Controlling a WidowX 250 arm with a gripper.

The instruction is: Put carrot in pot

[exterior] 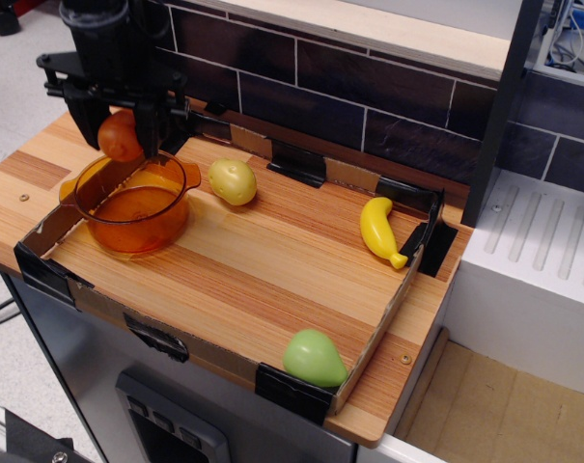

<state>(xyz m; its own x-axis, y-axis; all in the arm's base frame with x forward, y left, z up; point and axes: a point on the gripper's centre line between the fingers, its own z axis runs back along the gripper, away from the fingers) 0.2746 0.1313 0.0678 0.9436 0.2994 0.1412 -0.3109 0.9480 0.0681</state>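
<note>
My black gripper (121,135) is shut on the carrot (119,138), a small glossy orange toy held between its two fingers. It hangs above the far rim of the pot (133,203), a round translucent orange plastic pot with two small side handles, standing at the left end of the wooden tray. The carrot is clear of the pot and nothing lies inside the pot that I can see.
A yellow-green round fruit (233,181) lies just right of the pot. A yellow banana (379,231) lies at the tray's right side and a green pear (313,358) at its front right corner. A cardboard rim (388,289) edges the tray; a dark brick wall stands behind.
</note>
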